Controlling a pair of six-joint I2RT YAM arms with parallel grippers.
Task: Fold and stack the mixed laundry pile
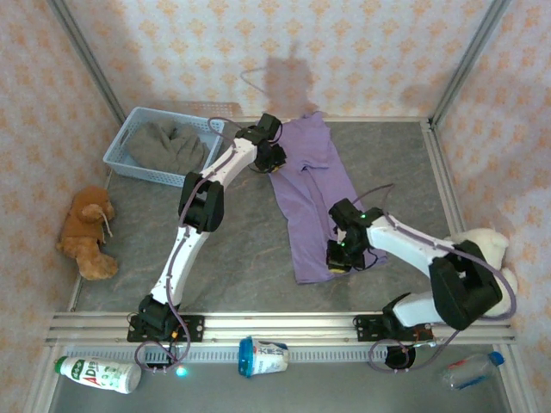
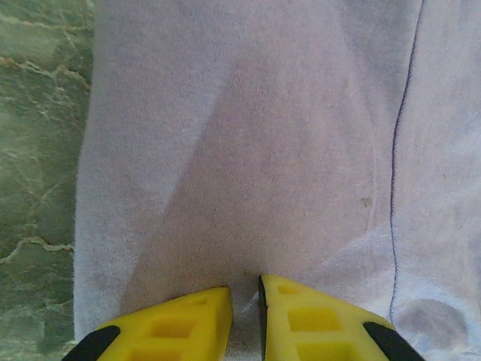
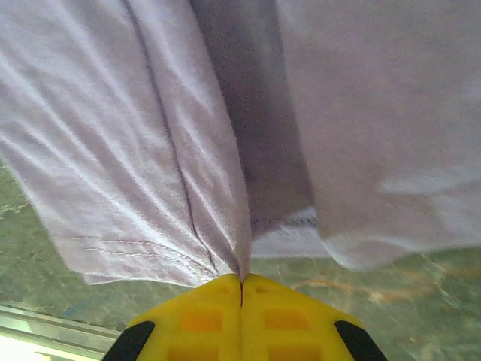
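The lavender T-shirt is laid as a long strip from upper centre to lower centre of the top view. Its upper end is under the part-open left gripper and its lower end is gripped by the right gripper. In the left wrist view the fingers are part open over cloth spreading up-frame. In the right wrist view the jaws are pressed together on a hem fold.

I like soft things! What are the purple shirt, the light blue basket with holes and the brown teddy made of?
The lavender-purple T-shirt looks like soft, matte knit cloth, maybe cotton: it wrinkles and has stitched hems. The light blue basket looks like hard, smooth plastic with moulded slots. The brown teddy bear looks like fuzzy plush.
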